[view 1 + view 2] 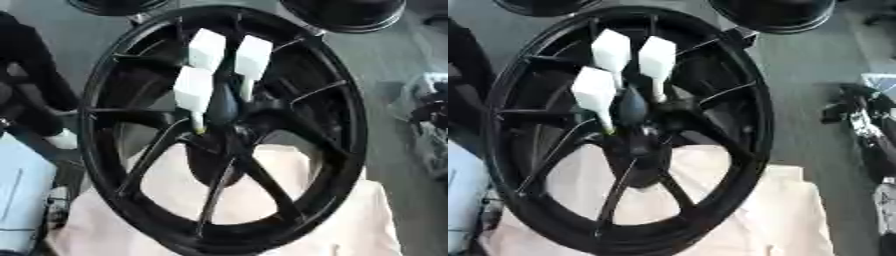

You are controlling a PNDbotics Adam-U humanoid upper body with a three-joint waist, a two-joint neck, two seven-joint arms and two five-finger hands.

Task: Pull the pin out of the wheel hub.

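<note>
Neither robot hand shows in either view, so nothing can be told of how their fingers stand. The black wheel hub (pixel 223 127) fills most of the picture, standing nearly upright and tilted a little, its rim running round from 12 o'clock to 6 o'clock. Three white pins stick out of its centre, each with a blocky white head on a thin stem: one pin (pixel 193 90) at about 10 o'clock of the centre, a second (pixel 207 49) toward 12 o'clock, and a third (pixel 252 56) toward 1 o'clock. Their stems run down into the dark boss where the spokes (pixel 262 182) meet. Below the wheel lies a pale pink cloth (pixel 350 220), covering the counter at 6 o'clock.
</note>
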